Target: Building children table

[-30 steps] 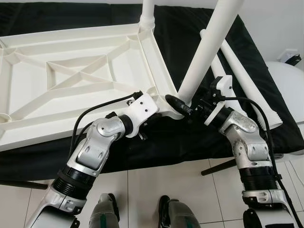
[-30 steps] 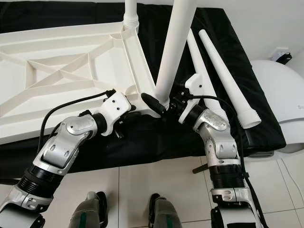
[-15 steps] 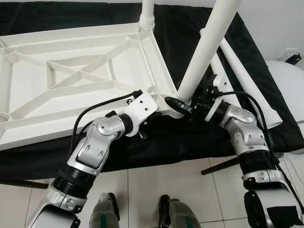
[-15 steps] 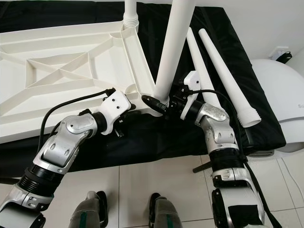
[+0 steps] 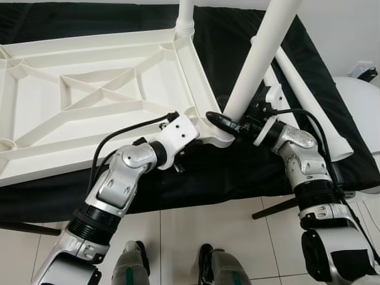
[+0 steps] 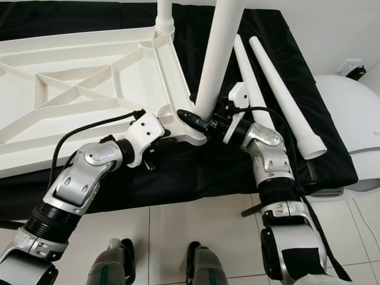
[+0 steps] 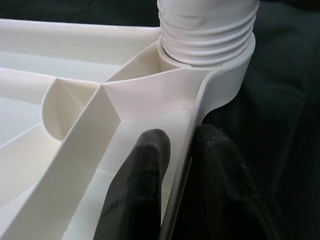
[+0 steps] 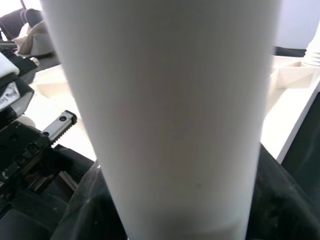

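On the black cloth (image 5: 237, 172) of a low bed, the white tabletop (image 5: 89, 113) is laid upside down, ribs upward. At its near right corner, a white leg (image 5: 258, 56) is stood upright in the socket, and its lower end is clasped by the right end effector (image 5: 228, 123). The tabletop's near rim is pinched by the left end effector (image 7: 175, 170), one finger (image 7: 145, 170) inside the rim and one outside. Another leg (image 6: 164, 15) is seated in the far right corner, and two loose legs (image 6: 279, 83) are laid along the cloth's right edge.
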Robot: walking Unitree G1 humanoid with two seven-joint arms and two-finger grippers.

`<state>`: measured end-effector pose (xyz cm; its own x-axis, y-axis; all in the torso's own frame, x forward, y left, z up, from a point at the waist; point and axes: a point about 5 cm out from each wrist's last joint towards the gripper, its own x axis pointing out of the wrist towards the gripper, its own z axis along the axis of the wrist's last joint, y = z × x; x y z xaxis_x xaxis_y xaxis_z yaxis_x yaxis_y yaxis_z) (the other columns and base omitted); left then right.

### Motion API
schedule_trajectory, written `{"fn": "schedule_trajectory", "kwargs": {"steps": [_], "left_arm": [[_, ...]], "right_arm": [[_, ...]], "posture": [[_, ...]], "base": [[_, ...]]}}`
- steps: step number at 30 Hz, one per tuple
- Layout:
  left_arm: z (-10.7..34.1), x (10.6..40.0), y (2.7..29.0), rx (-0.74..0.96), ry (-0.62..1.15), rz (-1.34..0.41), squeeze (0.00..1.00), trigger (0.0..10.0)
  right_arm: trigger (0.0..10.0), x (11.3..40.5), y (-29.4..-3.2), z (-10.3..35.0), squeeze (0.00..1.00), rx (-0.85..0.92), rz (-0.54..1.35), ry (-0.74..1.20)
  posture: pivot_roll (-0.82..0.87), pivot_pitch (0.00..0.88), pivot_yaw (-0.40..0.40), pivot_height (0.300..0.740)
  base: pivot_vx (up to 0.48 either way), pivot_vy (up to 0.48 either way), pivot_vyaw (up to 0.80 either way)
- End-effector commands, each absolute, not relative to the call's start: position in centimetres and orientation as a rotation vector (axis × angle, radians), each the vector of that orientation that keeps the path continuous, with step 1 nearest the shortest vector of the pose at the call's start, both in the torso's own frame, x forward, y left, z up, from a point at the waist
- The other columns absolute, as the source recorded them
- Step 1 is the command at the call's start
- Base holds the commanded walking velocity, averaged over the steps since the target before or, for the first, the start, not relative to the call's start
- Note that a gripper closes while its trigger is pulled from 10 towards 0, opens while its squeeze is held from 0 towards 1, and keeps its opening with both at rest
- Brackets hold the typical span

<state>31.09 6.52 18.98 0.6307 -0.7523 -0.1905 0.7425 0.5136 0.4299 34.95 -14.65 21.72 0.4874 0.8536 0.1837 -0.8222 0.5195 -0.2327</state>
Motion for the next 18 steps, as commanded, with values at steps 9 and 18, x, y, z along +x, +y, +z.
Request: {"fn": "schedule_trajectory", "kwargs": {"steps": [9,18], "left_arm": [[16.8,31.5,6.7,0.510,0.064,-0.878,0.00,10.0],[16.5,31.7,6.8,0.501,0.065,-0.876,0.00,10.0]], "right_arm": [[0.0,33.3,-14.1,20.6,0.00,-0.059,0.921,-0.305],[0.0,32.3,-13.6,20.7,0.00,-0.009,0.718,-0.337]], "posture": [[0.05,0.156,-0.037,0.740],[0.02,0.133,-0.022,0.740]], "base": [[0.000,0.000,0.00],[0.000,0.000,0.00]]}}
